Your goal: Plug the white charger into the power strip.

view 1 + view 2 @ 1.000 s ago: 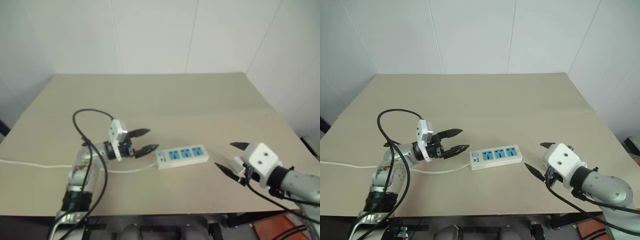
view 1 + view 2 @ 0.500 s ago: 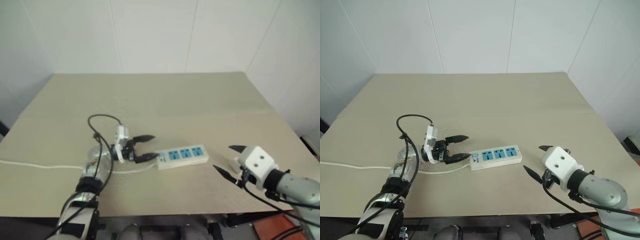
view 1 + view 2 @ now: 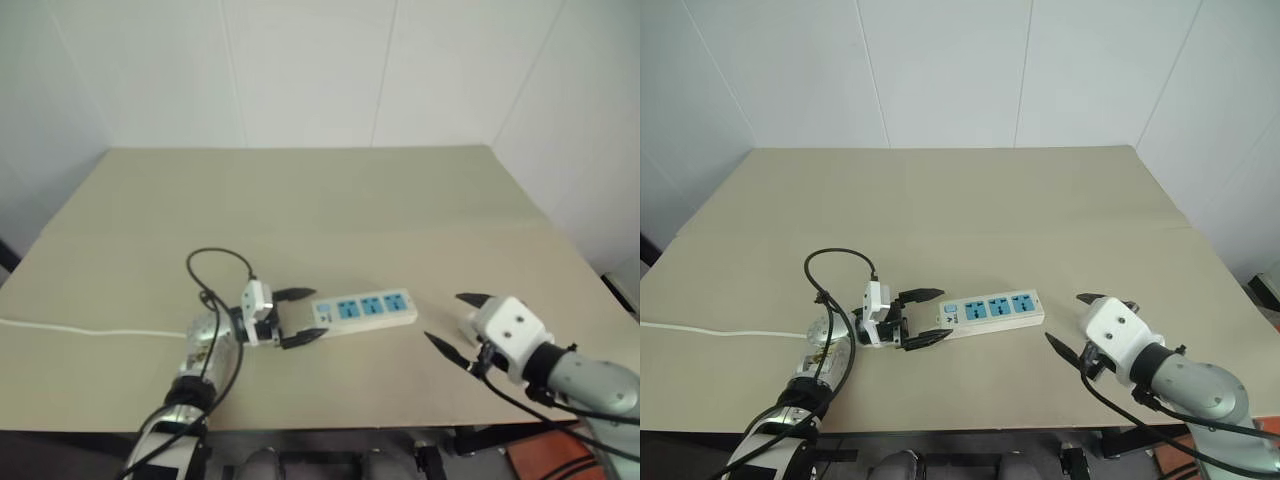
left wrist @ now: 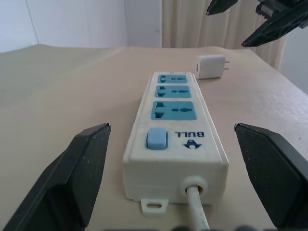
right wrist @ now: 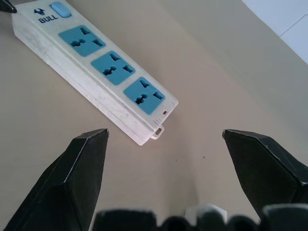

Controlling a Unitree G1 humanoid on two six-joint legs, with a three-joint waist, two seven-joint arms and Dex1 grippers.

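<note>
I see the charger [image 4: 210,66] lying at 12 o'clock of my R pincer [image 3: 1083,322] (closer arm); both pincers released, L pincer [image 3: 923,316] straddling the strip's [image 3: 992,309] switch end.

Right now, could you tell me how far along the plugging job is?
Nothing is plugged yet: all three sockets of the power strip are empty. In hand: the open left pincer flanks the strip's switch end. The white charger lies loose on the table by the open right pincer. Left: grasping and inserting it.
</note>
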